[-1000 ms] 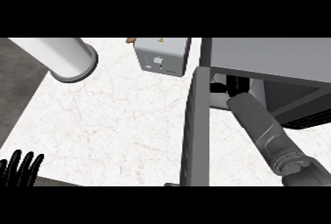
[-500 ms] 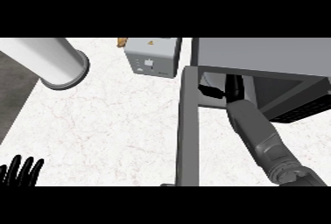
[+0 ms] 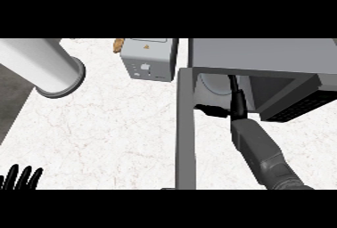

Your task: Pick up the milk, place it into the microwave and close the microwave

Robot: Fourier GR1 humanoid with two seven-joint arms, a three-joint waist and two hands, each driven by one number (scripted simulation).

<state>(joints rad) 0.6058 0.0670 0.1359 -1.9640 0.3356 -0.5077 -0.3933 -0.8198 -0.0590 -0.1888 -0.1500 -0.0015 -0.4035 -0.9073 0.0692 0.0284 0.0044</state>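
A: Where's the milk?
B: Can't see it. Right hand (image 3: 235, 95) is drawing back out of the open microwave (image 3: 263, 58), forearm angled up from the lower right. My guess is the milk's at the fingertips inside, hidden by hand and cavity.
A: Fingers grasping or released?
B: Cannot tell. Only a dark narrow shape shows past the wrist, against the pale turntable (image 3: 216, 85).
A: Door?
B: Door (image 3: 186, 129) swung fully out, seen edge-on as a grey bar running down the table (image 3: 112, 133) left of the arm. That's why the arm comes out to the right of it: straight line out of the cavity.
A: Left hand?
B: Left hand (image 3: 20, 177) at the bottom-left edge, fingers straight and up, holding nothing. Resting.
A: Anything else nearby?
B: Toaster (image 3: 150, 60) just left of the microwave, white cylinder (image 3: 39, 67) further left. Both well clear of the door's swing, I'd say.
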